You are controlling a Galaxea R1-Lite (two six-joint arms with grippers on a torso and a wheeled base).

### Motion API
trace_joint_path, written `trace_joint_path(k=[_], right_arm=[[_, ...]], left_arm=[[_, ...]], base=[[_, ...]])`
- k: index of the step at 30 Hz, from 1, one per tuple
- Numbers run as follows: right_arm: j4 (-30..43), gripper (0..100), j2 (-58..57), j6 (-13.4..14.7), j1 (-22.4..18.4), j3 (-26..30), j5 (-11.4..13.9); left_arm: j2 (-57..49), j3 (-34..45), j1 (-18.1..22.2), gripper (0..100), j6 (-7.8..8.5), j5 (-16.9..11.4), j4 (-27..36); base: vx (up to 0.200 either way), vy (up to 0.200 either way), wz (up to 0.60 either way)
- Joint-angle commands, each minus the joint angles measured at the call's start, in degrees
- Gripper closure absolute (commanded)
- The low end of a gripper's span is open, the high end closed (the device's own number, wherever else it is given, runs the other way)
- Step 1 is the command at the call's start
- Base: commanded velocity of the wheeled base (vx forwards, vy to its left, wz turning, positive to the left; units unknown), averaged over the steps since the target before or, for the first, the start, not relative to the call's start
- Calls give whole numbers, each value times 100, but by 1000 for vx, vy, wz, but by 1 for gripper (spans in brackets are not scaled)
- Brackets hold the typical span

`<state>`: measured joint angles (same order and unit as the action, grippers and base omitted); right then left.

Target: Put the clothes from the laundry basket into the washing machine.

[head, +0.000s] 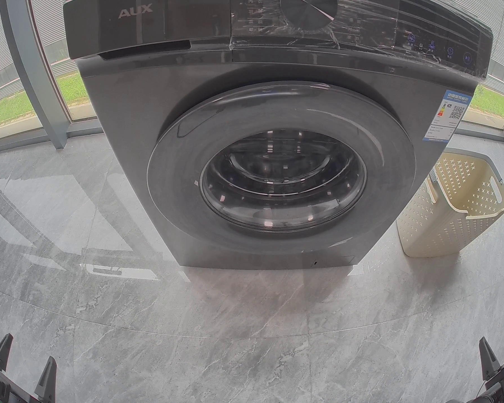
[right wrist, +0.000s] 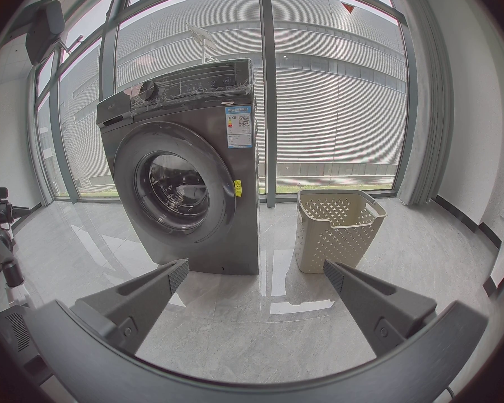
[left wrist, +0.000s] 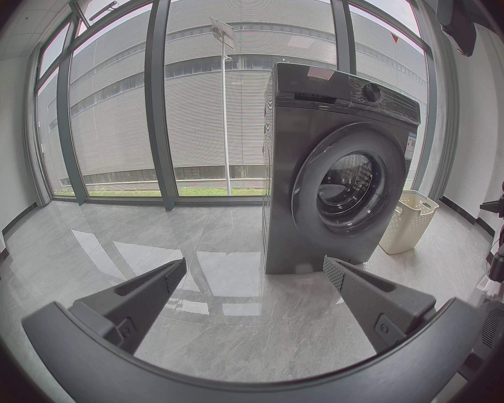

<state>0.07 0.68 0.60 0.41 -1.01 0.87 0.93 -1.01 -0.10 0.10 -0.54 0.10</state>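
Grey washing machine (head: 123,113), door (head: 280,180) apparently shut; cream perforated laundry basket (head: 459,208) just beside; left end effector (left wrist: 253,263) and right end effector (right wrist: 255,265) apart.

Grey washing machine (head: 151,118) stands with its door shut on a polished grey floor (head: 235,320).
The round glass door (head: 283,180) faces the camera, with a dial (head: 308,2) at 12 o'clock on the film-wrapped panel. A cream perforated laundry basket (head: 459,214) sits just beside the machine at 3 o'clock. The left gripper (head: 28,348) shows at 7 o'clock and the right gripper (head: 497,329) at 5 o'clock, each with its fingers apart.
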Motion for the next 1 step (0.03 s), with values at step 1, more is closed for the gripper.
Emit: trace_joint_path(k=[1], right_arm=[[1,0,-33,2,2,101,1]], left_arm=[[-66,92,1,0,-1,1,-1]], base=[[0,0,0]])
